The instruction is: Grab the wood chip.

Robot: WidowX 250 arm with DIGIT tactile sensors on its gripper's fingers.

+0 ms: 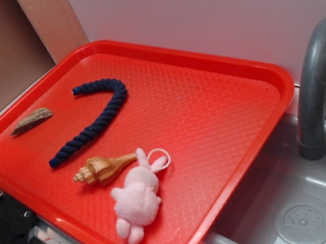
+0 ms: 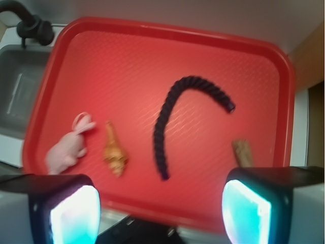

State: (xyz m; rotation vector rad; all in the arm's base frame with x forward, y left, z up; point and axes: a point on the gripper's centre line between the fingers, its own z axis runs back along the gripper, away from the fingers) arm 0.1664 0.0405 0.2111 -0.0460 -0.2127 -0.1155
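Note:
The wood chip (image 1: 31,121) is a small grey-brown sliver lying flat near the left edge of the red tray (image 1: 218,83). In the wrist view the wood chip (image 2: 242,152) lies at the lower right, partly hidden behind my right finger. My gripper (image 2: 160,211) is open and empty, high above the tray's near edge, with both teal pads (image 2: 76,216) wide apart. Only the gripper's tip shows in the exterior view, at the top left corner.
A curved blue rope (image 1: 95,120) lies right of the chip. A tan spiral seashell (image 1: 102,168) and a pink plush bunny (image 1: 138,196) lie near the front edge. A grey sink (image 1: 299,212) with a faucet (image 1: 315,74) is at the right.

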